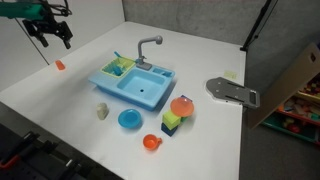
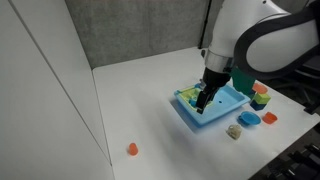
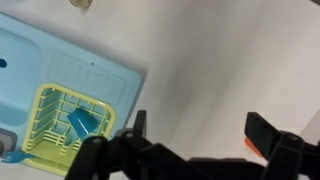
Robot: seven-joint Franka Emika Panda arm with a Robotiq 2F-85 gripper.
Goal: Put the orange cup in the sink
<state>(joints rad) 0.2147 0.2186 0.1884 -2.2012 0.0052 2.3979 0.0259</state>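
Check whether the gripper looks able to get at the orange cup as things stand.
Probably yes. The gripper hangs with jaws open, and the orange cup stands alone on the table near it, apart from the sink.

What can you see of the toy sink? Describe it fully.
The sink is light blue and looks plastic: a rectangular basin, apparently empty, a grey tap behind it, and a yellow-green rack in the side section holding a small blue piece. It sits flat on the white table.
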